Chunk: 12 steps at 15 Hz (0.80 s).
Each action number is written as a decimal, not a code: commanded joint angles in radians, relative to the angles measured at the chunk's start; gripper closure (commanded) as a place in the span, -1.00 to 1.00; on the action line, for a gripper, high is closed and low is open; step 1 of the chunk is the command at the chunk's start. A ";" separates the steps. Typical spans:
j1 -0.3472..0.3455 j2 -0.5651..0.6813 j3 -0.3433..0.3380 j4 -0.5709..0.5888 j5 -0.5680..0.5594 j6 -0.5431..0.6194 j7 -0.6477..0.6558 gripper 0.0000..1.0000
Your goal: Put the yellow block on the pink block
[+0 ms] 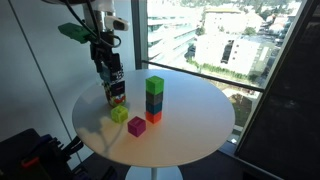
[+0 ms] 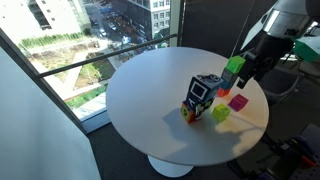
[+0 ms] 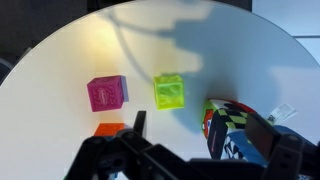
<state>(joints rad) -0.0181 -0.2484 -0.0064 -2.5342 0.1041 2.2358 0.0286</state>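
**Jaws wide and empty, yellow cube free to take**

Your gripper (image 1: 108, 68) hangs over the round white table (image 1: 200, 130). Its jaws look spread wide, with nothing between them. The small lime-yellow cube (image 3: 170, 91) sits flat on the tabletop, just beside the small magenta-pink cube (image 3: 107, 92) but not touching it. Expect it to be light, rigid and embossed. Pinch two opposite flat sides squarely, or it may twist or skid. Mind the multicoloured patterned box (image 3: 235, 130) standing close on its other side, below your wrist, because a finger coming down there could knock it. A tall stack of green cube, grey cube, blue cube (image 1: 154, 101) and orange-red cube (image 1: 153, 116) stands near the pink one, so carry clear of it.
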 commanded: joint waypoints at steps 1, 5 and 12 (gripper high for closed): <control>0.003 0.012 -0.016 -0.042 0.001 0.093 -0.054 -1.00; -0.001 0.038 -0.010 -0.073 -0.012 0.180 -0.029 -1.00; 0.004 0.047 -0.010 -0.066 -0.002 0.153 -0.029 -1.00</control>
<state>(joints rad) -0.0180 -0.2012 -0.0128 -2.6006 0.1041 2.3900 -0.0018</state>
